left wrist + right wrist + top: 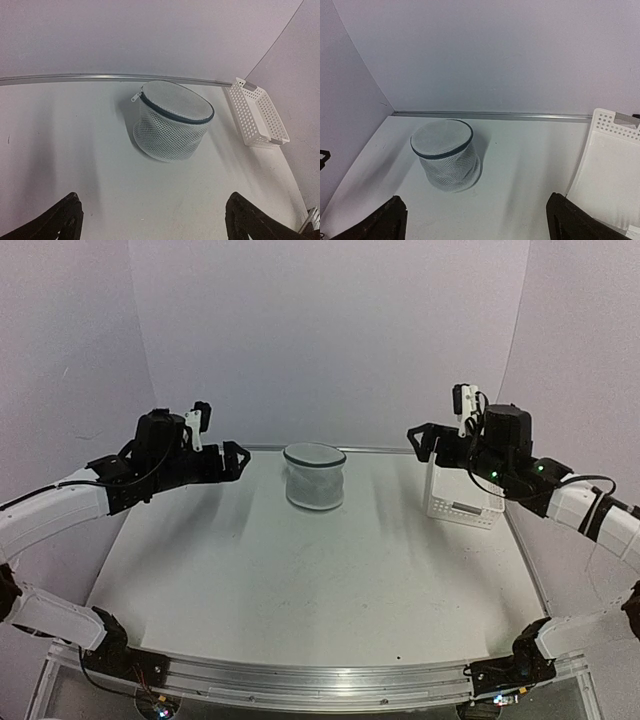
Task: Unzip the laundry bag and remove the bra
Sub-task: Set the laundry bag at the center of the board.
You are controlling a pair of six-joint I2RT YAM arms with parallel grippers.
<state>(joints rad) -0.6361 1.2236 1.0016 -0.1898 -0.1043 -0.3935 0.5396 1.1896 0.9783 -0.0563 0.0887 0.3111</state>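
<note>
The laundry bag [315,478] stands upright at the back middle of the table, a white mesh cylinder with a dark rim around its closed lid [172,122] [447,155]. In the left wrist view its zipper pull [135,96] hangs at the bag's left upper edge. The bra does not show in any view. My left gripper [238,461] [154,200] hovers open to the left of the bag, well apart from it. On the other side my right gripper [417,442] [476,200] hovers open, with nothing between its fingers.
A white slotted plastic basket [462,506] [245,115] [597,145] sits at the back right, just below my right gripper. A metal rail [100,78] edges the table's far side against the pale walls.
</note>
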